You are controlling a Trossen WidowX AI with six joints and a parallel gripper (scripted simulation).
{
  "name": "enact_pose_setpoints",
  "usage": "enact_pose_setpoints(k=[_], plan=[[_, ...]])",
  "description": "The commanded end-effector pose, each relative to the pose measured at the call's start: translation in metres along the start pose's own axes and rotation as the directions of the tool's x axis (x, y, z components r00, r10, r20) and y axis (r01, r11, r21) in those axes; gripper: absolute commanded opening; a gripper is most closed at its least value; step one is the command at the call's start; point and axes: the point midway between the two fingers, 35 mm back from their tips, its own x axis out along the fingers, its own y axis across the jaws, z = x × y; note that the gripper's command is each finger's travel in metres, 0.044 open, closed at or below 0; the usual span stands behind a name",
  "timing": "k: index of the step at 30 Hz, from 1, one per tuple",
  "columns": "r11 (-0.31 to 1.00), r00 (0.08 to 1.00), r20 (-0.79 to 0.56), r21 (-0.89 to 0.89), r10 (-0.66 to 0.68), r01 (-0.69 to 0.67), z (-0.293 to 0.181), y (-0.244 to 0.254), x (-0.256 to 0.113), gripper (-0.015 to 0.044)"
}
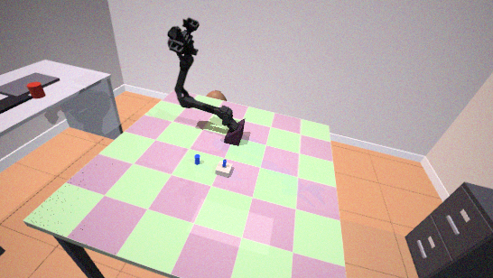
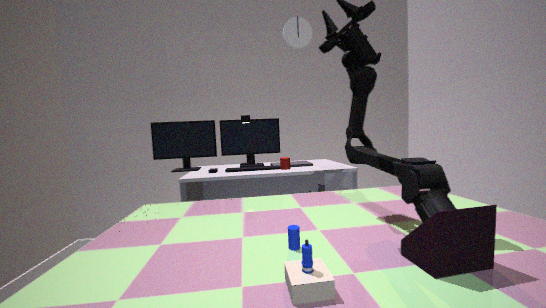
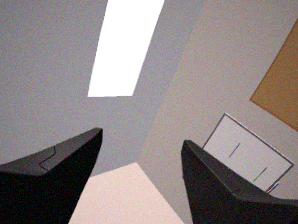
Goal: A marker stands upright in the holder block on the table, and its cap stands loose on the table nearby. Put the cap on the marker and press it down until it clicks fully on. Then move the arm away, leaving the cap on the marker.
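The blue cap (image 1: 197,159) (image 2: 294,237) stands upright on the table, beside and a little apart from the holder block (image 1: 223,171) (image 2: 314,291). The marker (image 1: 224,163) (image 2: 307,257) stands upright in the pale block; its body is blue and its bare dark tip points up in the exterior view. My gripper (image 2: 331,6) (image 3: 142,140) is open and empty, raised high above the table and far from cap and marker, with its fingers pointing upward. The wrist view shows both dark fingertips apart and neither cap nor marker.
The arm's dark base (image 1: 235,134) (image 2: 452,245) stands on the checkered table (image 1: 172,196) (image 2: 200,260), behind the block in the top view. A separate desk (image 1: 86,77) (image 2: 330,172) with monitors and a red cup (image 1: 35,89) (image 2: 285,163) is beyond the table.
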Motion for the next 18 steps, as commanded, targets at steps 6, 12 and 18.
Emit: enact_pose_setpoints(k=[6, 12, 18], plan=[[0.944, 0.978, -0.145, -0.315, -0.15, 0.098, -0.069, -0.025, 0.031, 0.0247], [0.817, 0.911, -0.248, -0.559, -0.329, 0.143, -0.122, -0.073, 0.051, 0.0247], [0.661, 0.78, -0.35, -0.743, -0.519, 0.106, -0.175, -0.131, 0.055, 0.0247]])
